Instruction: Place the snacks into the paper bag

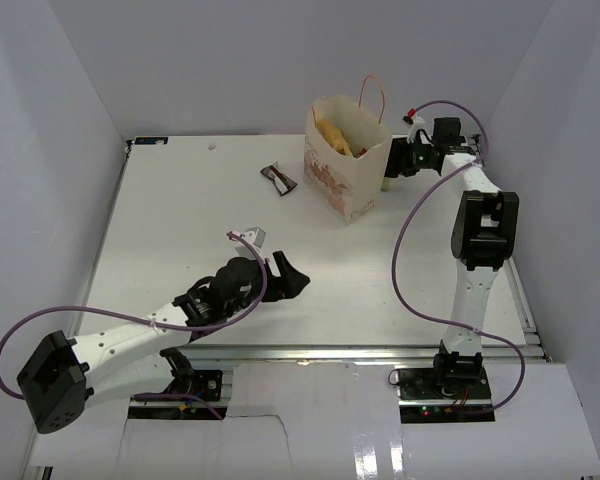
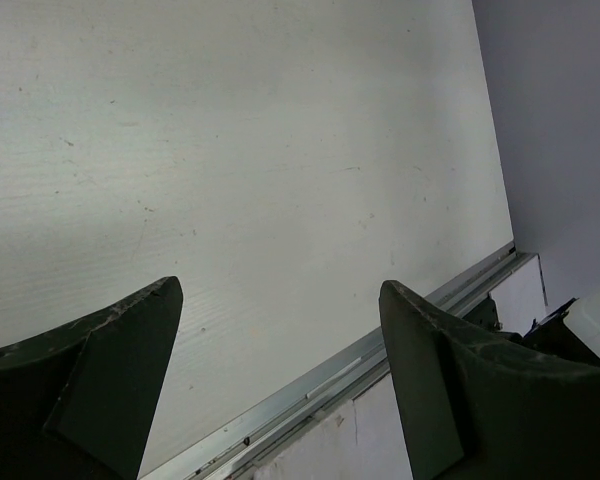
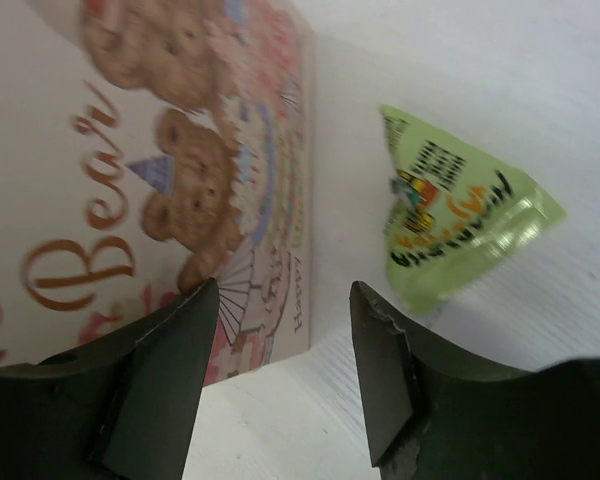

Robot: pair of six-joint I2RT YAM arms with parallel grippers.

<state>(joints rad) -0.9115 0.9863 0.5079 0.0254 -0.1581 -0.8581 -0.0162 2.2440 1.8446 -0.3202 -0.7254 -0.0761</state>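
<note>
**Operator:** What is the status of both grippers?

**Technician:** Left gripper: jaws spread wide with nothing between them, over bare table near the middle. Right gripper: jaws apart and gripping nothing, set low at the right side of the bag.

**Operator:** Where are the task items?

**Technician:** The bag stands upright at the back of the table, just right of centre. Yellow snacks show in its open top. A green packet lies flat on the table just beside the bag's printed wall, ahead of the right gripper. A brown wrapper lies left of the bag, apart from it.

**Operator:** What faults are likely from here?

**Technician:** There are three.
1. The bag's corner edge sits in line with the right gripper's gap. If the jaws close here, they probably pinch paper and miss the packet.
2. The bag is tall and light. A sideways push from the right arm could slide or tip it and spill the contents.
3. The green packet lies flat and looks slick. A shallow approach may push it along the table or against the bag without lifting it.

Correct the aim toward the packet before closing.
</note>
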